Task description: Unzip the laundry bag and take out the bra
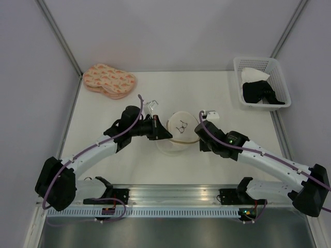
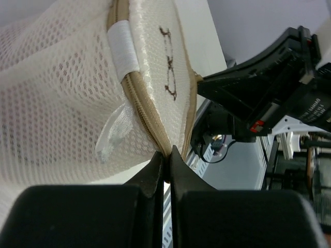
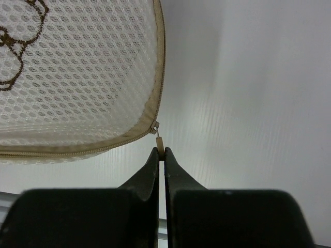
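At the table's [image 1: 103,155] centre, in the top view, the laundry bag [image 1: 180,129] sits between the two arms, its round cream face with the dark line drawing turned upward. The left gripper [image 1: 166,135] meets the bag's left edge; the right gripper [image 1: 197,137] meets its right edge. Two peach oval pads [image 1: 108,80] lie at the far left corner, well apart from the bag. A white lattice basket [image 1: 279,77] stands at the far right and holds a black garment [image 1: 261,93] and a white cloth [image 1: 254,76].

Left wrist view: the left gripper [image 2: 166,155] is fully closed, its fingertips pinched together on the bag's tan zipper seam [image 2: 135,95] at the rim of the cream face. White mesh [image 2: 57,82] fills the left of the frame. A white fabric tab [image 2: 123,49] crosses the seam and a translucent tag [image 2: 114,135] hangs below it. The contents cannot be made out through the mesh. The right arm's black gripper body shows beyond the bag.

Right wrist view: the right gripper [image 3: 161,154] is closed, clamping the small zipper pull [image 3: 160,141] between its tips. The pull hangs from the slider at the bag's corner, where the tan zipper line turns. The zipper appears closed along both visible runs. The bag's mesh occupies the upper left, with bare white tabletop to the right.
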Action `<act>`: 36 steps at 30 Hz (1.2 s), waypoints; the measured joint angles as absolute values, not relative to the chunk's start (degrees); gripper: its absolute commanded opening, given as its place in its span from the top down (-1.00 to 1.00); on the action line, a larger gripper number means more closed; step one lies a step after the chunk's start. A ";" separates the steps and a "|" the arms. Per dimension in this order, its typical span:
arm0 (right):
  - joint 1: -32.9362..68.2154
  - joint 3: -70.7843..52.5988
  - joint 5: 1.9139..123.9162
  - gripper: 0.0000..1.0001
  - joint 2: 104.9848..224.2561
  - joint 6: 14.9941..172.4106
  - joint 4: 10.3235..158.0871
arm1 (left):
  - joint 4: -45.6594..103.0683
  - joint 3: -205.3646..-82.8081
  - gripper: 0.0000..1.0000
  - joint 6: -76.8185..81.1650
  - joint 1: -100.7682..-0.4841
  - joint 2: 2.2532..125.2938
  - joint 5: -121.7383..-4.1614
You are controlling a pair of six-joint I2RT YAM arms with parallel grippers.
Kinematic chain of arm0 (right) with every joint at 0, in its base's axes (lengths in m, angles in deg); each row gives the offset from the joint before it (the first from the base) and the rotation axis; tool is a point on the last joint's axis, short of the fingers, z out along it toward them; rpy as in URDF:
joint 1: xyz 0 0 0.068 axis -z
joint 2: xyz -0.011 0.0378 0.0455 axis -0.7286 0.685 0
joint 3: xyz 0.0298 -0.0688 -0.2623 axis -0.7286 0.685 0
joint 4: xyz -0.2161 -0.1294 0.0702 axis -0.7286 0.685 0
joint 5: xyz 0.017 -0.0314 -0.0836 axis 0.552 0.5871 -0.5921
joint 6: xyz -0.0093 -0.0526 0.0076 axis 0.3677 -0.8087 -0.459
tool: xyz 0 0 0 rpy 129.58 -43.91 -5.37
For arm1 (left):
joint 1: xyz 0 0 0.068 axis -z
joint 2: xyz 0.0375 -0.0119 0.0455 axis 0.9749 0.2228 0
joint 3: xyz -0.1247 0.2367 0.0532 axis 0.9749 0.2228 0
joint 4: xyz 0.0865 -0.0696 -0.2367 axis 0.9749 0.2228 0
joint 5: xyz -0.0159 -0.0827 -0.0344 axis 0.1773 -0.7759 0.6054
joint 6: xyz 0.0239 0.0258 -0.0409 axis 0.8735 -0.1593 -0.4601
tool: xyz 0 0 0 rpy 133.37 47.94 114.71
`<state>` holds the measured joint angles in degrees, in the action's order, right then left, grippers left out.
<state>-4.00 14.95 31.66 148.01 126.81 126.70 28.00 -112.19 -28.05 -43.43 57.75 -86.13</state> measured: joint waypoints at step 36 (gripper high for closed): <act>-2.36 19.45 57.21 0.99 144.44 120.03 111.53 | 29.11 -112.58 -0.58 -42.50 -33.99 56.83 -62.22</act>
<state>-2.36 19.45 57.21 144.44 120.03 111.53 29.11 -112.58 -42.50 -33.99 56.83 -62.22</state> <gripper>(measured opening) 0.011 0.786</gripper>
